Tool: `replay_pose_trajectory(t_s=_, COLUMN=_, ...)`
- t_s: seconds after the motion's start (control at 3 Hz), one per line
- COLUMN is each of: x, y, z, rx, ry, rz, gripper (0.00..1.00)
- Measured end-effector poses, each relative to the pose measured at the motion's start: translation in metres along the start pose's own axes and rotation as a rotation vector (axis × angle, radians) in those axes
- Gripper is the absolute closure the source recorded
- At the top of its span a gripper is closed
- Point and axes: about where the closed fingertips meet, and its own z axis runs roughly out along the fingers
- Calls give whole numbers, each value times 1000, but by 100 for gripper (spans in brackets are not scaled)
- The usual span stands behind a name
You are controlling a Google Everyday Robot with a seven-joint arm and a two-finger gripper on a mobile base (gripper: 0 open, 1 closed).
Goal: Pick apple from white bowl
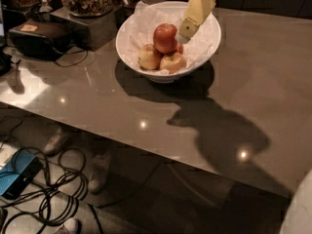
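The pale yellow gripper point(186, 32) hangs inside the wide round white bowl point(126, 48), just beside the big shiny red apple point(165, 37). Its jaws are spread wide.

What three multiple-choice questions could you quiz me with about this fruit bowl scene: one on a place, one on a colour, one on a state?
1. Where is the gripper?
A. Over the white bowl, close beside the apple
B. Far off to one side of the bowl
C. Underneath the bowl

2. What colour is the topmost apple?
A. Green
B. Deep red
C. Yellow

3. What state is that apple in?
A. Lifted clear of the bowl
B. Lying outside the bowl
C. Resting on the smaller apples in the bowl

Answers:
1 A: the gripper's tip hangs within the bowl's rim, next to the apple.
2 B: it is glossy red nearly all over.
3 C: it sits on top of the pile, not raised.
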Motion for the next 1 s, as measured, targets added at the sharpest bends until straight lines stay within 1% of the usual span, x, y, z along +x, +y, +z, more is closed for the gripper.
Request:
replay_pose_trajectory(t_s=0.33, x=-2, y=-12, z=19, rx=-19, ry=3, rz=41, gripper=8)
replay_pose_trajectory(t_s=0.67, x=-4, y=-23, z=35, rx=-28, ry=14, rz=60, gripper=20)
replay_pose_trajectory(t_s=1.0, x=-7, y=-28, z=47, rx=-39, ry=21, rz=63, gripper=21)
